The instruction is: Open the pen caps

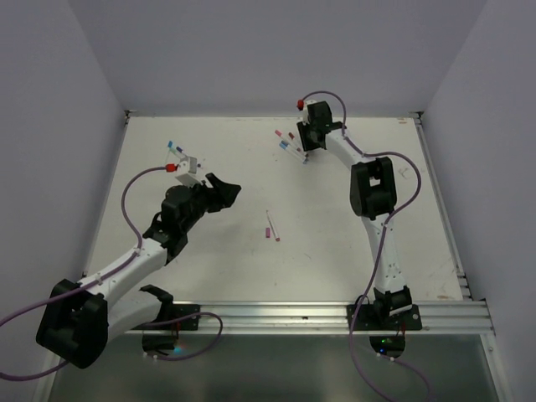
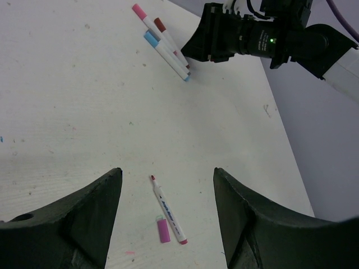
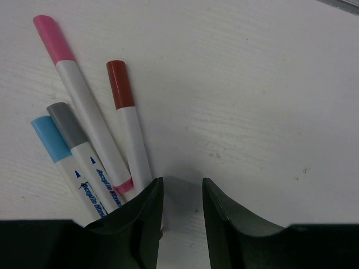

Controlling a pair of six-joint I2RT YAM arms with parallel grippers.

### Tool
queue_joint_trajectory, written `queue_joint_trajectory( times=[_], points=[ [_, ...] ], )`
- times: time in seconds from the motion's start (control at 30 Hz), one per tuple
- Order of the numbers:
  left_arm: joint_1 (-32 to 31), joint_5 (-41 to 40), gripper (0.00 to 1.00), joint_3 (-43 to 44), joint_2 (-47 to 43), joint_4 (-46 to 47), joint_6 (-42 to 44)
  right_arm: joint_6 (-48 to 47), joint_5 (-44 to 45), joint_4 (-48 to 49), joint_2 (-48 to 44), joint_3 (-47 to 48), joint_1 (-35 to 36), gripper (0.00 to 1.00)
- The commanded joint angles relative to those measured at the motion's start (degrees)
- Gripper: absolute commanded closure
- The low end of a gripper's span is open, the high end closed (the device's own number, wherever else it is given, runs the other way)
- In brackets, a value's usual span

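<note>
The right pincer (image 3: pixel 182 188) is hovering low over the white surface (image 3: pixel 269 84), its jaws narrowly parted and gripping nothing. It is sitting at the barrel ends of four capped pens fanned together, probably to pinch one barrel while leaving the caps exposed: a pink cap (image 3: pixel 53 39), a maroon cap (image 3: pixel 119 84), a grey cap (image 3: pixel 66 122) and a light blue cap (image 3: pixel 47 137). The left pincer (image 2: pixel 167 174) is gaping wide and empty, aiming at an uncapped pen (image 2: pixel 168 210) lying mid-surface with its loose pink cap (image 2: pixel 162 230) just beside it.
</note>
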Motion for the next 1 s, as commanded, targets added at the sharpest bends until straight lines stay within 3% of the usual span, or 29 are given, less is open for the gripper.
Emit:
queue_joint_trajectory(
  times=[0.0, 0.4, 0.97],
  points=[
    [0.4, 0.8, 0.31, 0.3, 0.3, 3.4, -0.5, 0.3, 0.2, 2.0, -6.2, -0.4, -0.1, 0.62],
    [0.5, 1.0, 0.31, 0.2, 0.3, 3.1, -1.0, 0.6, -1.3, 3.6, -8.8, -4.5, 0.1, 0.61],
    [0.8, 1.5, 0.3, 0.6, 1.0, 3.2, -2.2, -0.1, -3.3, 1.3, -6.0, -3.0, 1.1, 0.61]
  ],
)
